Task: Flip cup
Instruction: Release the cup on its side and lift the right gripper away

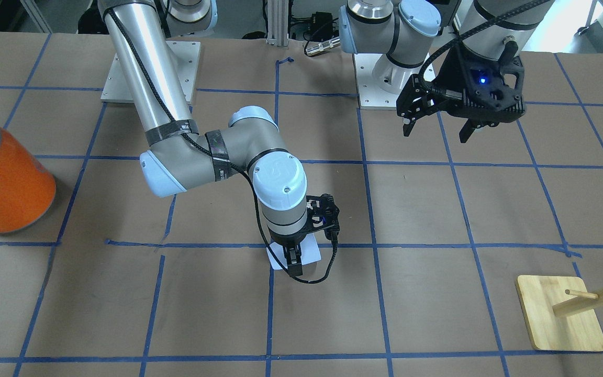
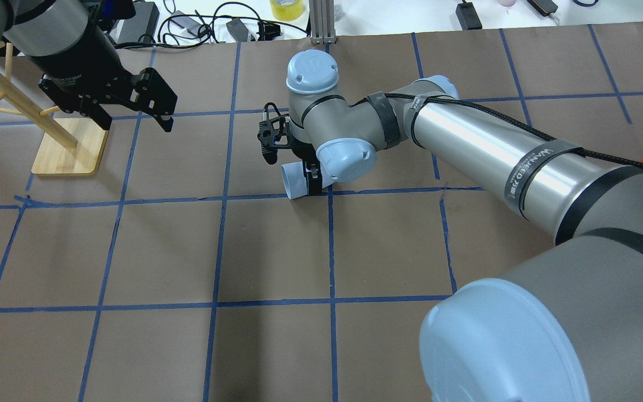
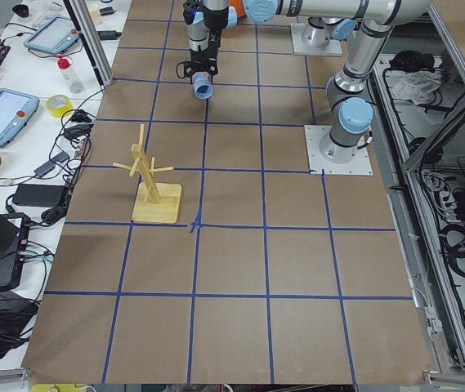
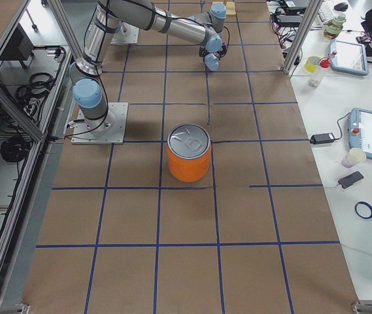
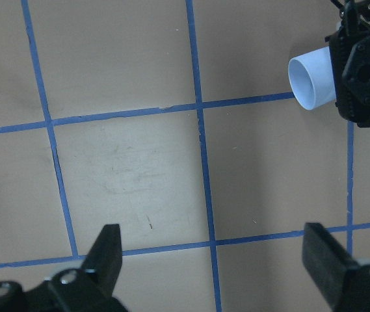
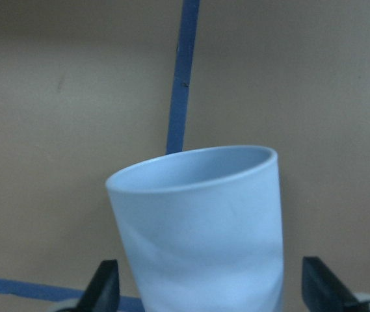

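The pale lavender-blue cup lies on its side on the brown paper near the table's middle. Its open rim faces the left arm's side in the overhead view and in the left wrist view. My right gripper points down over the cup's base half. Its fingers stand on either side of the cup, and narrow gaps show between them and the walls, so it looks open. My left gripper hangs open and empty, well above the table and off to the side.
A large orange can with a silver top stands on the right arm's side of the table. A wooden peg stand on a square base sits on the left arm's side. Blue tape lines grid the paper.
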`<state>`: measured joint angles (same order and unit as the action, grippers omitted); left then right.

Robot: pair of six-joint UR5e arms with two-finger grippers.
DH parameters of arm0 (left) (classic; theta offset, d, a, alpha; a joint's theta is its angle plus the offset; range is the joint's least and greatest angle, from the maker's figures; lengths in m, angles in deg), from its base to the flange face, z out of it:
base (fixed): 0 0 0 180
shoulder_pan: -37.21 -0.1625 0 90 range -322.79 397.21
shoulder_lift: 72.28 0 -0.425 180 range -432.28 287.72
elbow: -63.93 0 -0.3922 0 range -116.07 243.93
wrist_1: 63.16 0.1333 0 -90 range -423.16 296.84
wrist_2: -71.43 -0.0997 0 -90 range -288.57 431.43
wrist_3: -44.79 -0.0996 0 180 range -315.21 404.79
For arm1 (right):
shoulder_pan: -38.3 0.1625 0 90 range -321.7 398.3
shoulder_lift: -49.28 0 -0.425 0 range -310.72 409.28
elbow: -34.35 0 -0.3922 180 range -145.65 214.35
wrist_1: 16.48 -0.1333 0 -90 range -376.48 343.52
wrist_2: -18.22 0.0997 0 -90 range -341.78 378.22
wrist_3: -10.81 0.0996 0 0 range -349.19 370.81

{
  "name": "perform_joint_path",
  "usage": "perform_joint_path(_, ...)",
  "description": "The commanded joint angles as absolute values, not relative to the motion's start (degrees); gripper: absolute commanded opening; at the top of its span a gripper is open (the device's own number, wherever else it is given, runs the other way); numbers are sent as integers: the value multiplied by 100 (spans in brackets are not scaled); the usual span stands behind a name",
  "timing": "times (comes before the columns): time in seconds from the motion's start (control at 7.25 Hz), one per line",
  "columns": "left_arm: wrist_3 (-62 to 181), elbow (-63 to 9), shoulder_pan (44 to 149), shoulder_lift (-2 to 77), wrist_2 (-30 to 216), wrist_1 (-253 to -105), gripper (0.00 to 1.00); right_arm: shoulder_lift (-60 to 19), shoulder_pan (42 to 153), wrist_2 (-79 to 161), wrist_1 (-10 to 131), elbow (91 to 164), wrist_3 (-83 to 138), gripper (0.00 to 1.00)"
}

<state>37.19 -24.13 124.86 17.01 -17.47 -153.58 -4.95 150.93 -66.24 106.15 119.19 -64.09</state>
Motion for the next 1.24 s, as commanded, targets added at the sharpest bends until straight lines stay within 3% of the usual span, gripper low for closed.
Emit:
perform_joint_path(0.0, 3732, -2422, 12483, 1701, -1752, -15246, 100, -747, 15028, -6624, 10412, 11854, -6389, 100)
perform_joint_path(0.69, 3818, -2475, 12474, 1719, -1717, -14929, 100, -2820, 13861, -6624, 8217, 11890, -6206, 100)
perform_joint_path(1.1, 4590, -2693, 12474, 1754, -799, -14424, 100, -3622, 13472, -6982, 7486, 11969, -5320, 100)
